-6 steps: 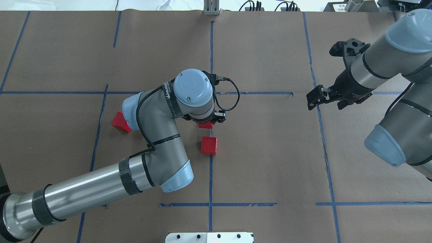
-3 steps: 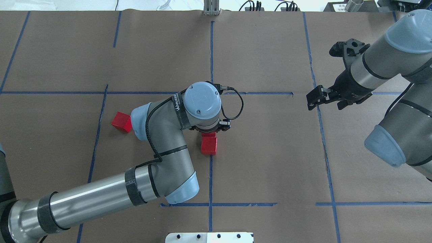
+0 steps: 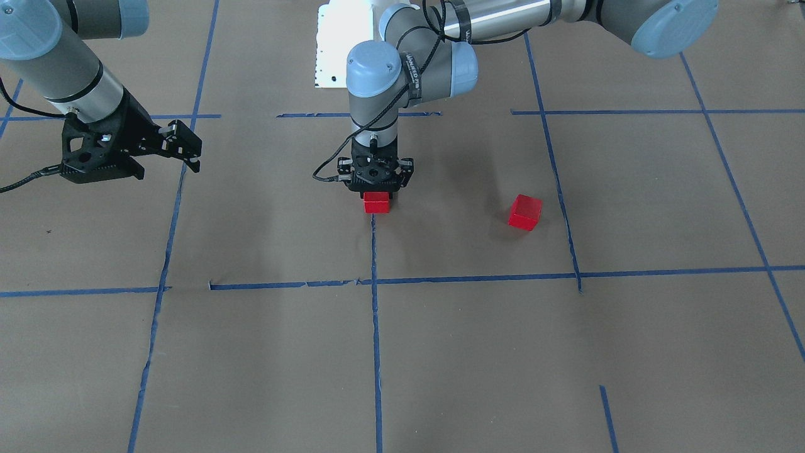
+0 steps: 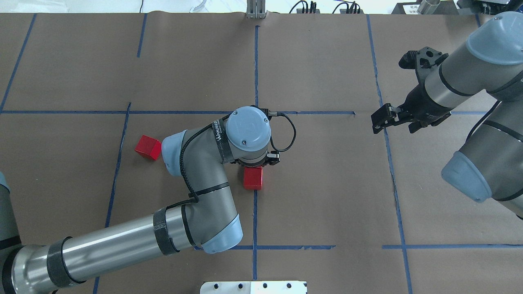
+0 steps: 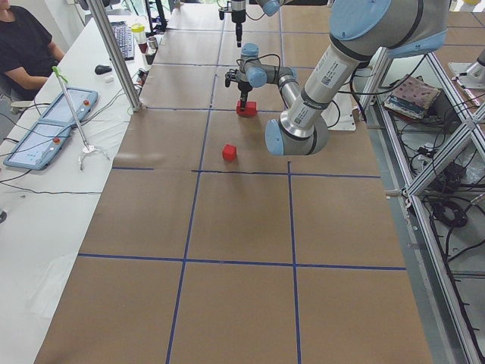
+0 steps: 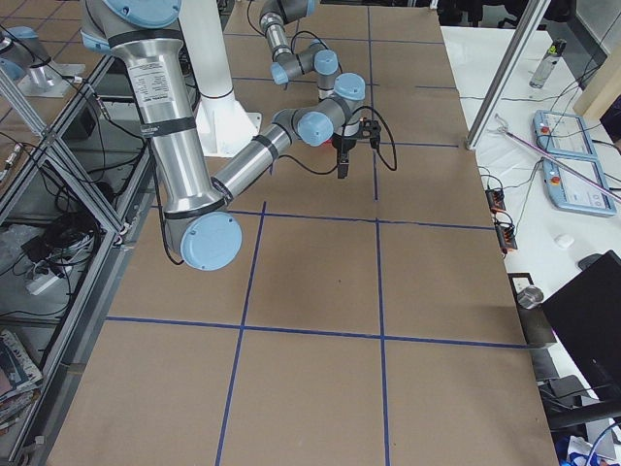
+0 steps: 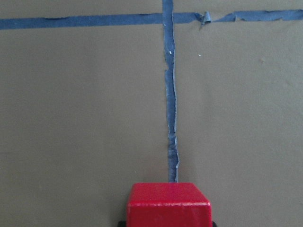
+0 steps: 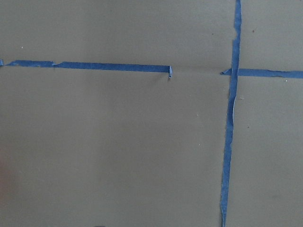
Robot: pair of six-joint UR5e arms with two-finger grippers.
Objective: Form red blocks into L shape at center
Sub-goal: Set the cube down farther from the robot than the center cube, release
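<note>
From across the worktop (image 3: 440, 352), the left gripper (image 3: 377, 194) clamps its jaws on a held block (image 3: 377, 202) over the center tape line (image 3: 374, 245), with the loose block (image 3: 524, 212) off toward that arm's side. Overhead, the placed block (image 4: 253, 178) sits just robot-side of those jaws; the right gripper (image 4: 381, 118), jaws parted, hangs well apart.

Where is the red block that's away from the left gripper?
The stray red block lies on the paper left of centre in the overhead view, between a blue tape line and the left arm.
</note>
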